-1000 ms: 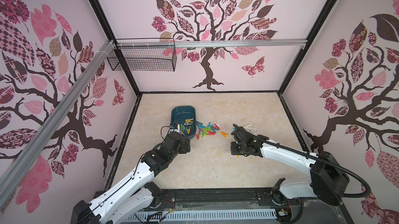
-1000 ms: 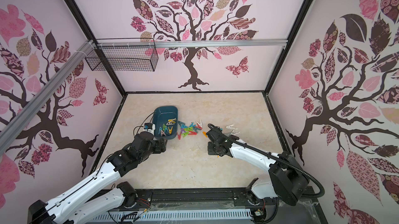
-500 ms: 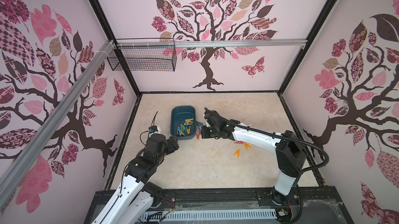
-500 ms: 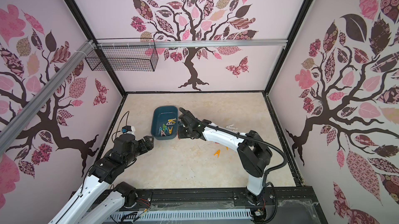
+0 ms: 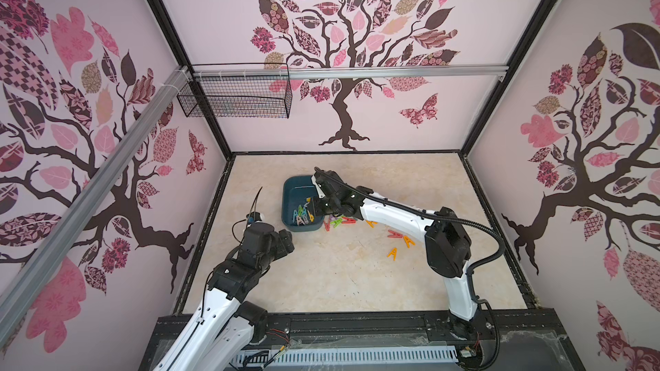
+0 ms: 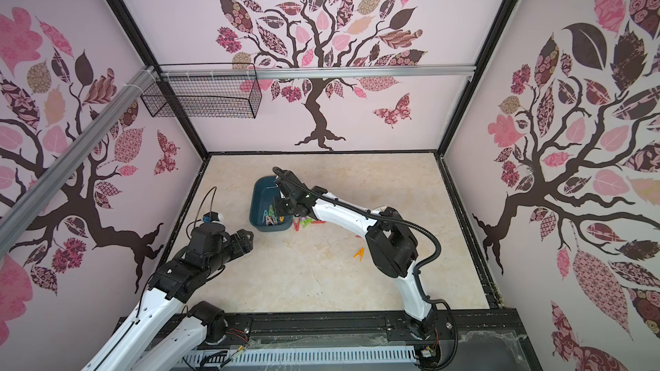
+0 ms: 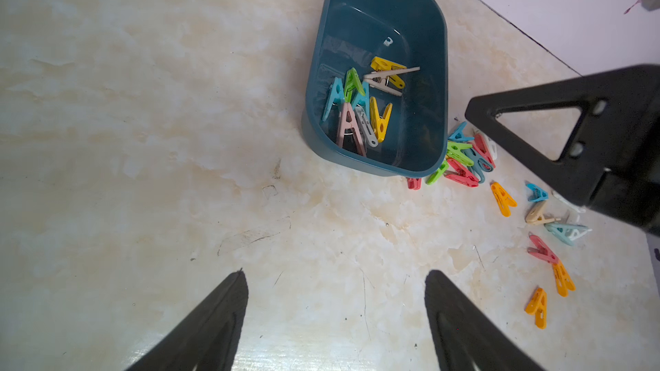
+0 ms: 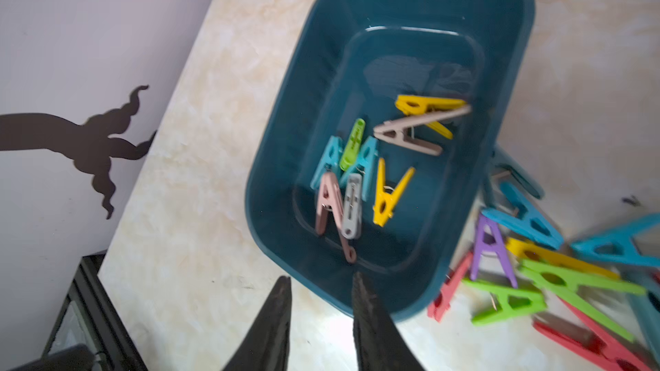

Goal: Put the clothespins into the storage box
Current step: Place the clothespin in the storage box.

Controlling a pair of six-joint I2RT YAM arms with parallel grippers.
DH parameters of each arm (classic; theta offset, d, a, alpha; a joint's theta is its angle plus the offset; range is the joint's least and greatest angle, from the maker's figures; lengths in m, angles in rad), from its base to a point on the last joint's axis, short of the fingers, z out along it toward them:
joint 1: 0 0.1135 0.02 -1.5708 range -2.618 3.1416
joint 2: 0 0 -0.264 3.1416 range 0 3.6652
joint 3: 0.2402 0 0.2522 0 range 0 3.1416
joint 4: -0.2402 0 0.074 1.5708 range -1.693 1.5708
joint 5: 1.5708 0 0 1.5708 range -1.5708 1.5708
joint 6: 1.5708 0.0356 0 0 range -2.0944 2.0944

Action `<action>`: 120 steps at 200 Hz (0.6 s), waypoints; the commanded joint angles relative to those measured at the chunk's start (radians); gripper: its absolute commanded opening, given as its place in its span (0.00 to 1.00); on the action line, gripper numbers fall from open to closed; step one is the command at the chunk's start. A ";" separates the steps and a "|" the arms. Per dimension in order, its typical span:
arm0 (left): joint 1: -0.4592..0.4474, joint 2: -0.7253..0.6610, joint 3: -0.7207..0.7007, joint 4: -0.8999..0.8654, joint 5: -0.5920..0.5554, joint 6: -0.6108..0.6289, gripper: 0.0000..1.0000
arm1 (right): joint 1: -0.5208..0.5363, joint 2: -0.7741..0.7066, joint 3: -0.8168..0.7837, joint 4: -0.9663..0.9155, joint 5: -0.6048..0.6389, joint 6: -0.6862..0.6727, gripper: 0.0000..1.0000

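Note:
The dark teal storage box [image 5: 296, 194] [image 6: 262, 194] [image 7: 393, 12] [image 8: 410, 12] stands left of the table's middle. Several clothespins [image 5: 301, 213] [image 6: 270, 217] [image 7: 360, 105] [image 8: 357, 172] lie in its near half. My right gripper [image 5: 313, 208] [image 6: 278, 208] [image 8: 321, 275] hangs over the box's near right part, jaws a little apart with nothing between them. More clothespins [image 5: 337, 222] [image 6: 307, 222] [image 7: 464, 162] [image 8: 535, 272] are heaped against the box's right side. My left gripper [image 5: 285, 239] [image 6: 246, 237] [image 7: 336, 271] is open and empty, front left of the box.
Orange and red clothespins [image 5: 393, 253] [image 6: 360, 253] [image 7: 537, 306] lie scattered to the front right of the heap, under my right arm. A black wire mesh basket [image 5: 235, 101] [image 6: 203, 101] hangs on the back left wall. Walls close in three sides of the table.
My right gripper has gone from right of the heap to over the box, and its jaws have parted. My left arm has pulled back from the box toward the front left.

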 commanded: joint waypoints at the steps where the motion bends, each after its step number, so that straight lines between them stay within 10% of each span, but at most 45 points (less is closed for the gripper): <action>1: 0.002 -0.005 -0.036 0.082 0.026 0.057 0.81 | -0.013 -0.170 -0.148 -0.012 0.058 0.008 0.34; 65: -0.343 0.191 -0.030 0.301 -0.052 0.172 0.80 | -0.084 -0.641 -0.769 -0.067 0.214 0.179 0.40; 120: -0.545 0.466 0.048 0.407 -0.023 0.246 0.81 | -0.172 -0.801 -1.004 -0.119 0.245 0.209 0.42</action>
